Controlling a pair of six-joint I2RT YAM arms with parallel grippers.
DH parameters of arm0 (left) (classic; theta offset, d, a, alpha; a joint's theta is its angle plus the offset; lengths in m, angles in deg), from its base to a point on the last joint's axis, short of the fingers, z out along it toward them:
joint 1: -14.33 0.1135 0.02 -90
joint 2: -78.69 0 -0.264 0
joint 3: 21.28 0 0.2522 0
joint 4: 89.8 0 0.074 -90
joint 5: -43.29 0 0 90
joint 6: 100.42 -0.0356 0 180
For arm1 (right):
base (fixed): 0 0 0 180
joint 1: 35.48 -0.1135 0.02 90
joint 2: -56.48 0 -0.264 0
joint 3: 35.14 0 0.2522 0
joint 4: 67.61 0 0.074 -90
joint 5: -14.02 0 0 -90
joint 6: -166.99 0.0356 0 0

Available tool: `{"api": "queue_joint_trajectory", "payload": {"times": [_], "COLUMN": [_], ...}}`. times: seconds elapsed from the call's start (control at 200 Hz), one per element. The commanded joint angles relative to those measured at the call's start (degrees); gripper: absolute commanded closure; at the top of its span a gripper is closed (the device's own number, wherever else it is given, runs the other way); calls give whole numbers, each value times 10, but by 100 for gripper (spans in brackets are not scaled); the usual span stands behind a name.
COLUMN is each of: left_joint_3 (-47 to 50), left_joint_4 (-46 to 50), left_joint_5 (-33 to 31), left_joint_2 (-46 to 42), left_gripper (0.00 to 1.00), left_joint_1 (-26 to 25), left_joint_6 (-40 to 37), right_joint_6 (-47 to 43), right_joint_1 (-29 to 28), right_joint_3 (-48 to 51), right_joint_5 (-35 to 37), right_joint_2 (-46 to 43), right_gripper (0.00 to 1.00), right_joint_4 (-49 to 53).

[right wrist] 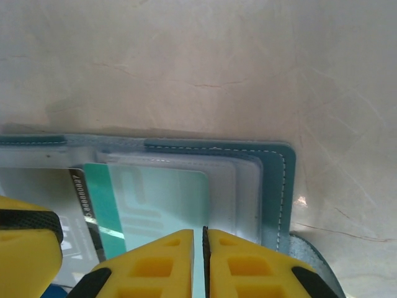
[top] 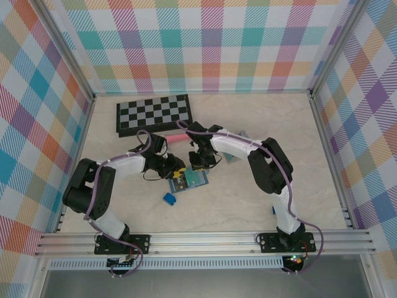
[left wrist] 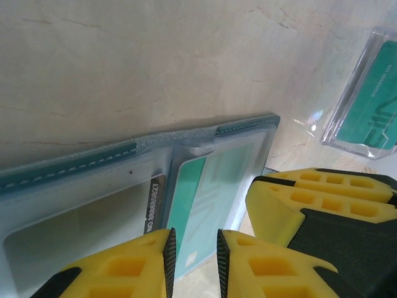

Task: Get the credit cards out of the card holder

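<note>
Right wrist view, card holder point(right wrist: 273, 186) lying beneath nearly closed jaws

Arms point(top: 127, 164) white/blk, purple cables point(top: 94, 197), yellow jaws.

The card holder point(right wrist: 273, 186) lies open on the pale marbled table point(right wrist: 186, 62), its slate-blue stitched border running along the top and right. Clear pockets point(right wrist: 245, 186) overlap inside it, and a teal credit card point(right wrist: 155, 198) sits in them, with a dark numbered strip point(right wrist: 79, 192) just left of it. The right gripper point(right wrist: 204, 233) stands over the card's lower right part, its yellow fingers point(right wrist: 155, 261) nearly meeting, a thin slit between them. Another yellow finger point(right wrist: 25, 254) with a black band shows at the lower left.
</note>
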Motion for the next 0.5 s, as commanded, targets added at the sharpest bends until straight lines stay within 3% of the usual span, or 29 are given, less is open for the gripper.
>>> {"api": "queue_joint_trajectory", "payload": {"times": [0.0, 0.495], "left_joint_3": [-4, -21], "left_joint_4": [-13, 9], "left_joint_5": [19, 31], "left_joint_2": [19, 48], "left_gripper": [74, 73], "left_joint_1": [-3, -10], "left_joint_6": [2, -49], "right_joint_6": [3, 5], "right_joint_1": [1, 2], "right_joint_3": [-22, -30], "right_joint_5": [9, 0], "right_joint_2": [18, 48], "right_gripper": [86, 86], "right_joint_4": [30, 46]}}
